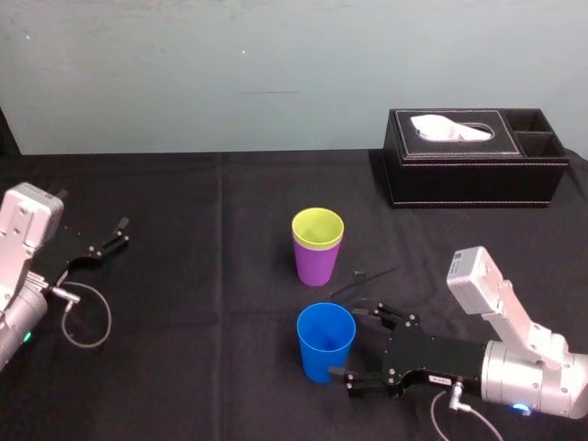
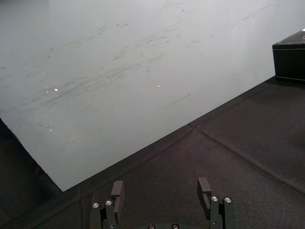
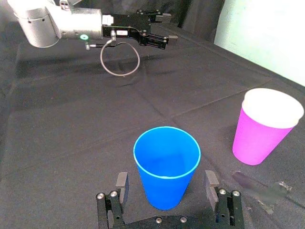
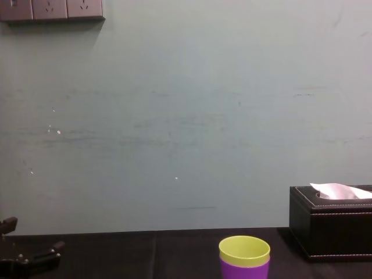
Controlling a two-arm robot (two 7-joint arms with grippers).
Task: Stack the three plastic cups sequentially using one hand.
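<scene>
Straddling the upright blue cup near-centre on the tabletop, the right gripper spreads its fingers wide, gripping nothing; the yellow-green cup, nested in the purple cup, stands just beyond. The left gripper idles far left, fingers apart.

A black leather-look tissue box sits far right on the black cloth-covered tabletop. White tissue pokes out.

Pale teal wall, black tablecloth, perhaps wall sockets

Right arm lies low and forward, its jaws spread wide; left arm parked, jaws apart
</scene>
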